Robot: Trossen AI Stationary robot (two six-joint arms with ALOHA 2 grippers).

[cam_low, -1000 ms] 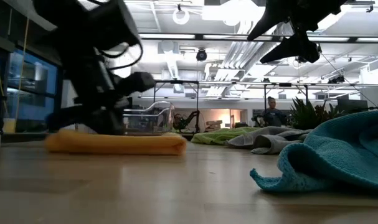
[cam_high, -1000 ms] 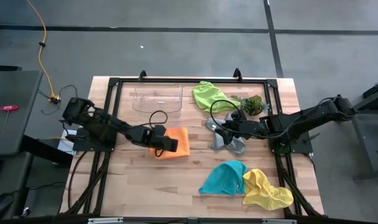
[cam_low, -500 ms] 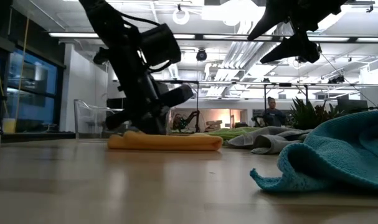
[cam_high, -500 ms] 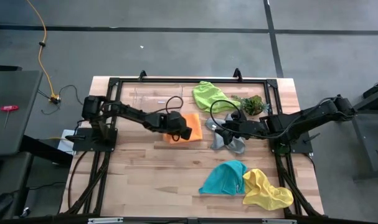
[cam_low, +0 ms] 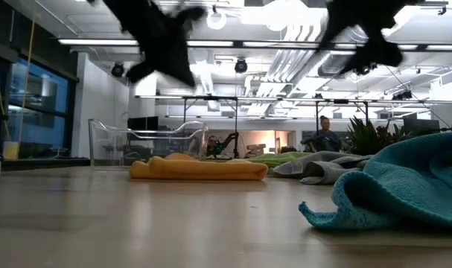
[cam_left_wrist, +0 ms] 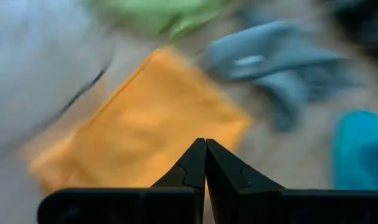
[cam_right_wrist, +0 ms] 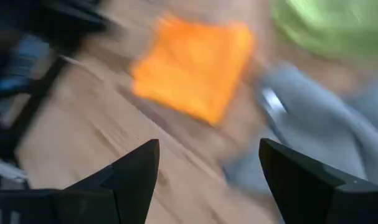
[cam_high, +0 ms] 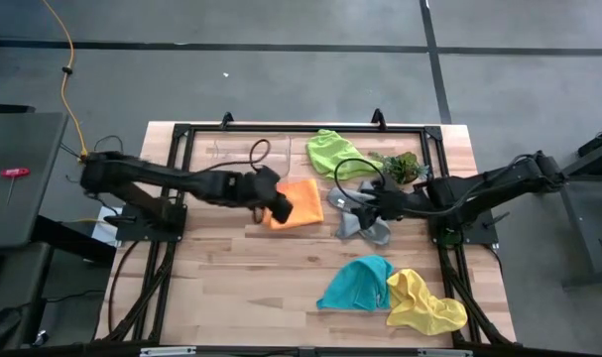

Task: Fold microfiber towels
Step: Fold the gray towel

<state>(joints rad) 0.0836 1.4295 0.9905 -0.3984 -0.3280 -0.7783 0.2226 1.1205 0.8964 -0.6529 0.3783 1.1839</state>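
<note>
Left hand [cam_high: 280, 207], pinched shut and empty, hangs over the folded orange towel [cam_high: 299, 204] mid-table. Right hand [cam_high: 359, 199], spread wide, hovers above the crumpled grey towel [cam_high: 372, 227]: light, limp, best pinched at a corner.

Folded towel [cam_high: 298, 204] lies left of crumpled towel [cam_high: 363, 220].

We see a wooden table [cam_high: 211, 288] carrying a folded orange towel [cam_high: 299, 203] near centre, a clear tray [cam_high: 231, 154] at eleven o'clock, lime green towel [cam_high: 330, 151] and plant sprig [cam_high: 405, 165] at one, grey towel [cam_high: 365, 226] at three, teal towel [cam_high: 355, 285] and yellow towel [cam_high: 424, 302] at five.
</note>
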